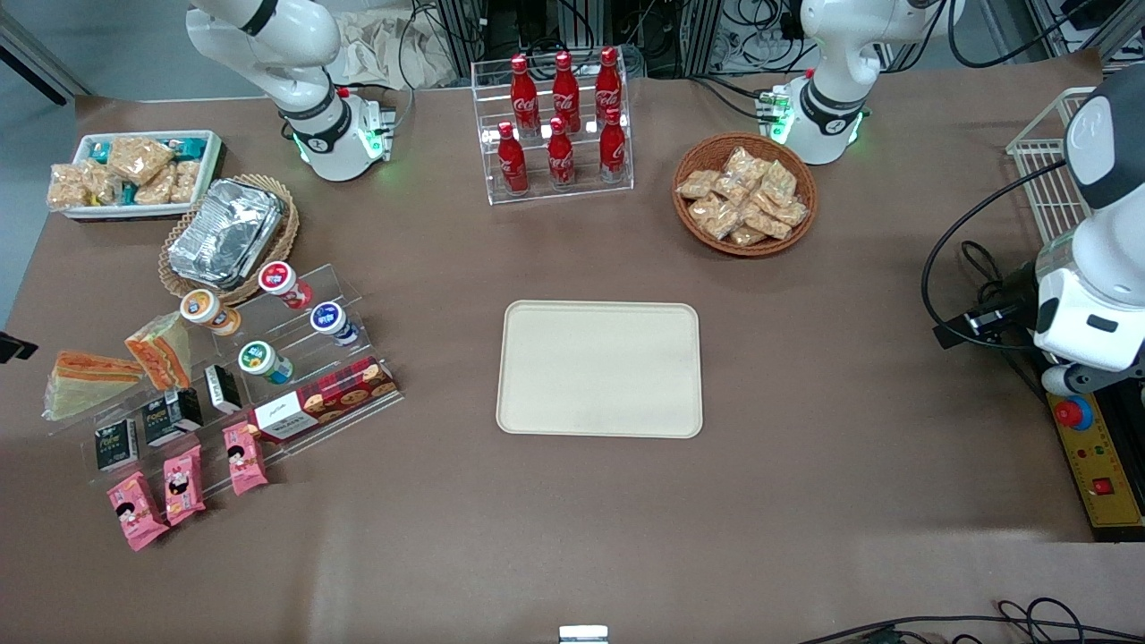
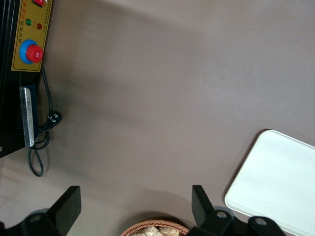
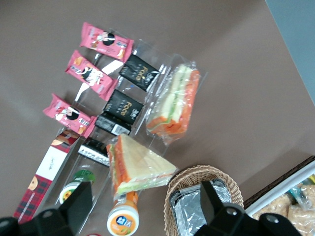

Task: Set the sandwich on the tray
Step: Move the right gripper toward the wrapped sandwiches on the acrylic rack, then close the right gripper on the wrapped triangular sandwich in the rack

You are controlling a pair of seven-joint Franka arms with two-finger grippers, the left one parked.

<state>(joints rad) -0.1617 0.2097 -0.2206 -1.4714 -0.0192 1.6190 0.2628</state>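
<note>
Two clear-wrapped wedge sandwiches sit at the working arm's end of the table. One sandwich (image 1: pixel 161 349) (image 3: pixel 140 167) lies flat beside an orange-capped bottle (image 1: pixel 207 311) (image 3: pixel 123 220). A second wedge (image 1: pixel 89 380) (image 3: pixel 174 105) stands on edge, farther toward the table's end. My gripper (image 3: pixel 146 189) hangs high above them, open and holding nothing, over the gap between the nearer sandwich and the foil basket; only its tip shows at the front view's left edge. The cream tray (image 1: pixel 599 368) (image 2: pixel 280 182) lies bare mid-table.
A wicker basket of foil containers (image 1: pixel 228 234) (image 3: pixel 204 196) sits close to the sandwiches. A clear stepped shelf (image 1: pixel 295 358) holds bottles, black cartons (image 3: pixel 139 73) and a cookie box. Pink packets (image 1: pixel 183 483), a white snack bin (image 1: pixel 134 174), a cola rack (image 1: pixel 555 125) and a snack basket (image 1: pixel 744 195) stand around.
</note>
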